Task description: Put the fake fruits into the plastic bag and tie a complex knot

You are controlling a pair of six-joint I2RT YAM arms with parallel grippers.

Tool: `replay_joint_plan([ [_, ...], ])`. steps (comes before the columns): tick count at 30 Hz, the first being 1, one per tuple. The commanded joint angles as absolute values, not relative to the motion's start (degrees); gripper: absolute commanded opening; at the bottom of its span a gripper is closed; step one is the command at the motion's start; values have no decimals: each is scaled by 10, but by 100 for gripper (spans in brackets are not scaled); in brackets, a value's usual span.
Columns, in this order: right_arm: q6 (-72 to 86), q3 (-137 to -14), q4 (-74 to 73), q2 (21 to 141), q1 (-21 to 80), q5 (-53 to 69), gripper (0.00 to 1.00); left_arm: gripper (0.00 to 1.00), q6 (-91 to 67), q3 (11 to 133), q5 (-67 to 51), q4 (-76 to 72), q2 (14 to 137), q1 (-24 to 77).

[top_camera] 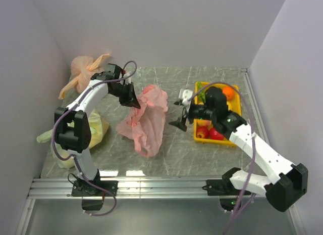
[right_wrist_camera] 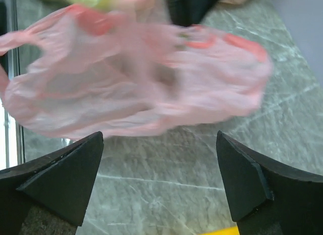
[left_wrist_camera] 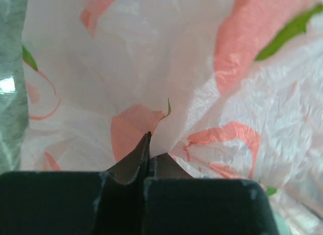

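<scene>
Mid-table, the pink plastic bag (top_camera: 148,123) sags limp, thin and slippery, surely feather-light, best pinched at a gathered fold, as the left gripper (top_camera: 135,102) clamps its left side while the right gripper (top_camera: 181,111) gapes empty just right of it, and only the left wrist view shows film nipped between closed tips

Three bags: one pink bag (top_camera: 146,121), one orange-peach bag (top_camera: 83,68), one yellow-green bag (top_camera: 98,126). One yellow tray (top_camera: 218,141). Inside: two red fruits (top_camera: 202,133), one orange fruit (top_camera: 228,92), rest uncountable.
</scene>
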State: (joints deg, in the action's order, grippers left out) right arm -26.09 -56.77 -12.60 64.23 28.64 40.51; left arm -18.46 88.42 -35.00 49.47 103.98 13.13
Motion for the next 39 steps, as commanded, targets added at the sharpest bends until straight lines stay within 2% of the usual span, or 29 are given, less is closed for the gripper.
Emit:
replay_joint_plan([
  [1, -337, -542, -33, 599, 359, 323, 99, 0, -239, 892, -402, 469, 1049, 129],
  [8, -324, -543, 120, 696, 410, 186, 100, 0, -228, 889, -477, 460, 1067, 130],
  [10, -329, -563, 120, 732, 409, 189, 100, 0, -215, 895, -494, 460, 1072, 130],
  [12, -337, -583, 120, 754, 407, 206, 95, 0, -196, 896, -540, 462, 1074, 130],
  [13, -344, -609, 91, 779, 405, 216, 87, 0, -175, 895, -556, 461, 1069, 130],
  [14, -335, -628, 71, 794, 403, 222, 63, 0, -164, 894, -562, 453, 1064, 130],
  [16, -297, -685, -19, 847, 378, 281, 46, 0, -128, 878, -567, 439, 1038, 130],
  [17, -231, -763, -53, 869, 343, 306, 19, 0, -104, 874, -570, 439, 1030, 130],
  [19, -146, -856, -157, 945, 298, 411, 0, 0, -19, 855, -570, 453, 1012, 133],
  [20, -52, -946, -185, 974, 276, 450, 0, 0, 23, 850, -573, 469, 1009, 134],
  [22, 56, -1021, -228, 1049, 218, 576, 0, 0, 137, 845, -592, 533, 1013, 133],
  [23, 174, -1044, -215, 1066, 201, 614, 0, 0, 170, 839, -598, 549, 1014, 130],
  [24, 234, -1037, -187, 1077, 180, 640, 0, 0, 221, 833, -605, 561, 1015, 126],
  [25, 332, -982, -98, 1074, 171, 668, 0, 0, 233, 815, -620, 565, 1008, 121],
  [27, 338, -947, -62, 1067, 164, 675, 0, 0, 202, 796, -627, 537, 998, 103],
  [30, 232, -953, -169, 1063, 175, 651, 0, 0, 129, 781, -595, 448, 981, 96],
  [31, 181, -963, -217, 1061, 182, 642, 9, 0, 60, 774, -579, 386, 968, 96],
  [32, 161, -970, -237, 1061, 186, 624, 29, 0, 20, 769, -537, 361, 961, 96],
  [34, 121, -985, -273, 1055, 190, 607, 46, 0, -57, 764, -522, 332, 947, 96],
  [36, 100, -992, -289, 1050, 189, 584, 73, 0, -100, 760, -484, 308, 940, 98],
  [37, 74, -1003, -311, 1046, 188, 577, 77, 0, -109, 753, -477, 301, 933, 98],
  [38, 58, -1010, -325, 1043, 186, 571, 87, 1, -117, 751, -469, 293, 929, 99],
  [39, 45, -1018, -353, 1042, 185, 559, 88, 0, -134, 746, -453, 287, 923, 100],
])
